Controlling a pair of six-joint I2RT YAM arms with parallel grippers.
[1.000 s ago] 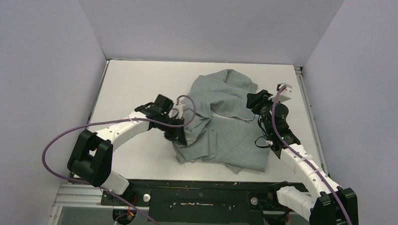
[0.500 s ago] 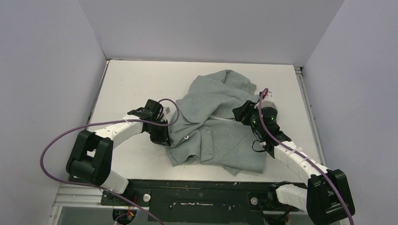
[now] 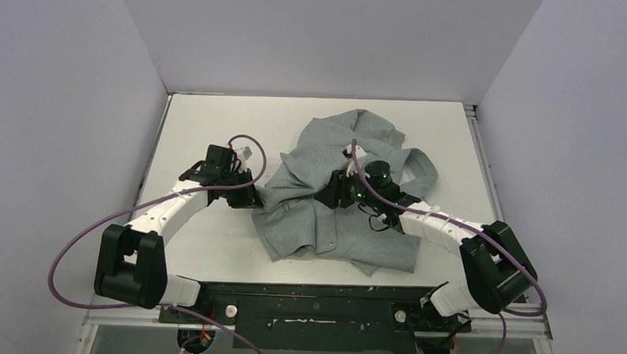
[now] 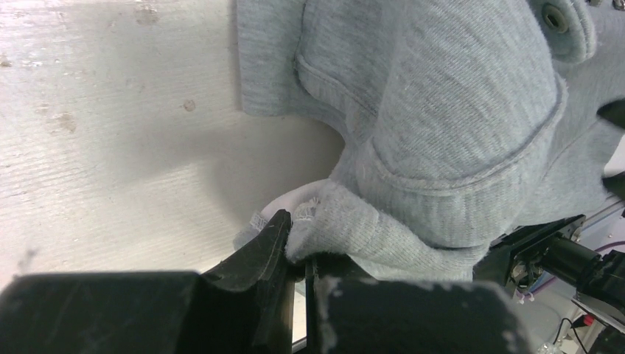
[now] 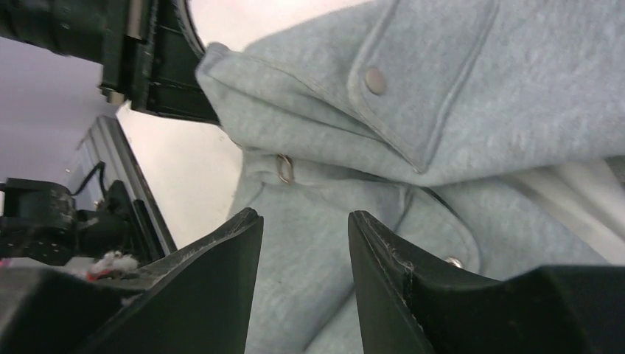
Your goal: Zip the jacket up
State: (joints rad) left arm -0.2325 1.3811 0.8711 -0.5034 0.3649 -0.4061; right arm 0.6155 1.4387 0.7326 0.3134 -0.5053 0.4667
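Observation:
The light grey jacket (image 3: 356, 230) lies crumpled in the middle of the table. My left gripper (image 3: 251, 195) is at its left edge, shut on a fold of grey fabric with a white lining edge (image 4: 295, 210); in the left wrist view the gripper (image 4: 298, 237) holds this fold just above the tabletop. My right gripper (image 3: 328, 195) hovers open over the middle of the jacket (image 5: 457, 125), nothing between its fingers (image 5: 228, 258). Below the right gripper (image 5: 304, 225) are a flap with a metal snap (image 5: 375, 80) and a small metal ring (image 5: 284, 168). Whether the zipper shows I cannot tell.
The white table (image 3: 218, 126) is walled by pale panels at the left, back and right. A sleeve loop (image 3: 423, 161) lies at the jacket's right. The dark base rail (image 3: 314, 303) runs along the near edge. Purple cables trail from both arms.
The left gripper has pulled its fold of the jacket leftward and farther back. The right gripper has swung from the jacket's right edge to above its middle.

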